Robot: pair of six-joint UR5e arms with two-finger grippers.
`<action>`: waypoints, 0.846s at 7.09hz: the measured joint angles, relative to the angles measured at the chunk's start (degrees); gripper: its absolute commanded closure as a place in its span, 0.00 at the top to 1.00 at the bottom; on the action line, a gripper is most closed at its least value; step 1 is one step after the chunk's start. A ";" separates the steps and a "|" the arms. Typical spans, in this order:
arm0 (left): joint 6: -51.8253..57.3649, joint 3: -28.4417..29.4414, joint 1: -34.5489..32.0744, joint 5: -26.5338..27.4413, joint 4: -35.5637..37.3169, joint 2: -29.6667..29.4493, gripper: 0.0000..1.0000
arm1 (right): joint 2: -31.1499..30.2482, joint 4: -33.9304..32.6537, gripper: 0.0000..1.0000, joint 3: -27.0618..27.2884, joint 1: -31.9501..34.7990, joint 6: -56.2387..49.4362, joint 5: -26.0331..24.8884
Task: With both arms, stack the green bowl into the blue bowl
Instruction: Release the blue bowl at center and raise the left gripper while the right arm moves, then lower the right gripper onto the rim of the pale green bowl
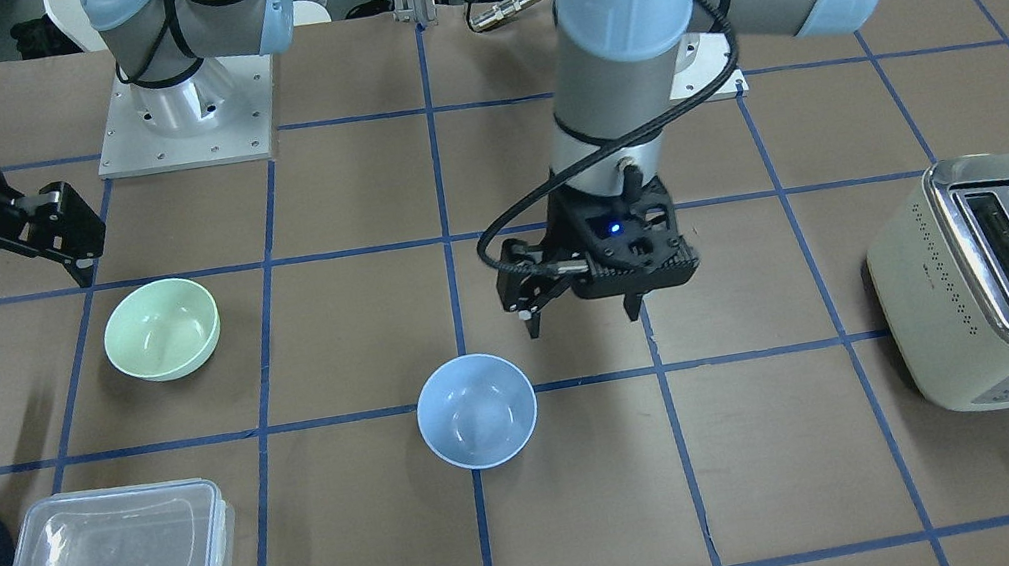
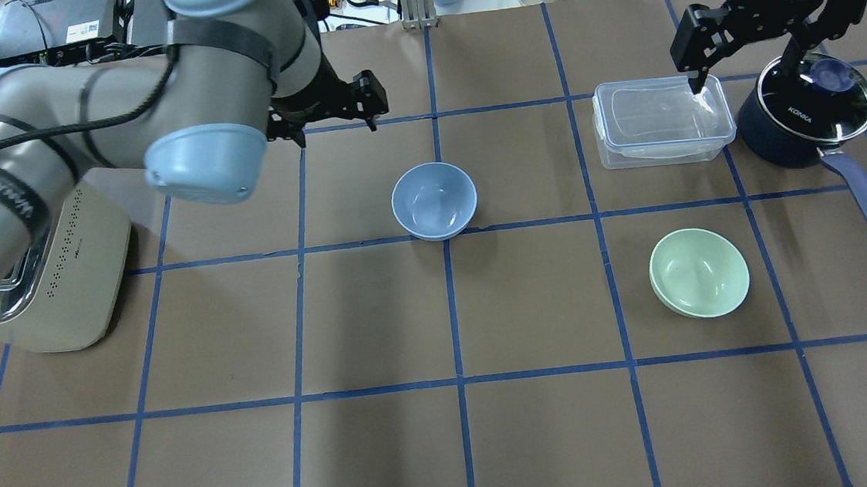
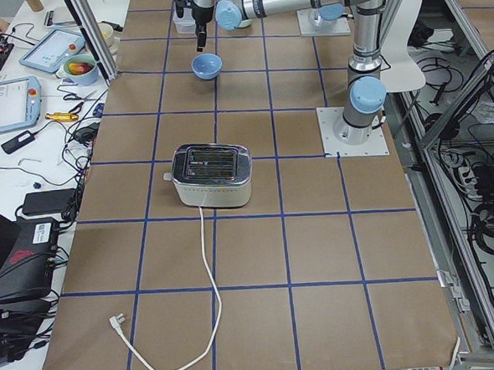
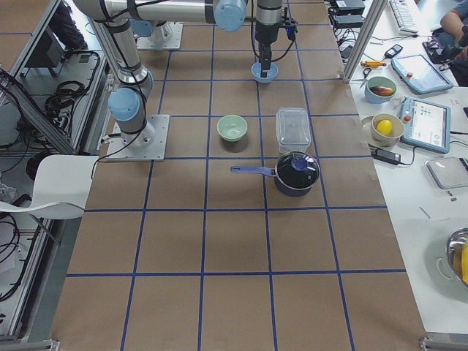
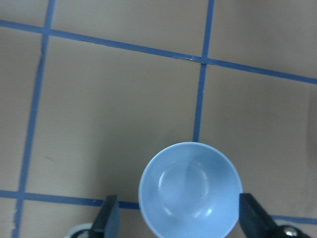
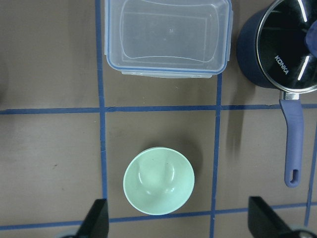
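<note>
The blue bowl (image 1: 477,411) stands upright near the table's middle (image 2: 434,201). My left gripper (image 1: 584,321) is open and empty and hovers above it, apart from it. In the left wrist view the blue bowl (image 5: 190,191) lies below, between the two fingers (image 5: 109,220). The green bowl (image 1: 162,329) stands upright on my right side (image 2: 699,272). My right gripper (image 2: 744,78) is open and empty, high above the table. In the right wrist view the green bowl (image 6: 158,181) lies far below between the fingers (image 6: 96,218).
A clear lidded container (image 2: 662,121) and a dark blue lidded pot (image 2: 810,109) with a long handle stand beyond the green bowl. A cream toaster (image 2: 50,281) stands on the left side under my left arm. Blue tape lines grid the brown table.
</note>
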 measured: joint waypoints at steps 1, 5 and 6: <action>6.87 0.06 3.82 0.01 -4.99 3.40 1.00 | 0.13 -1.59 1.00 3.96 -3.62 -2.87 -0.35; 19.70 -0.42 13.23 0.75 -15.19 11.13 1.00 | 0.53 -23.35 0.81 28.21 -14.59 -11.04 3.14; 19.74 -0.57 13.47 0.87 -15.93 11.84 1.00 | 1.15 -28.27 0.49 32.70 -15.19 -11.12 4.92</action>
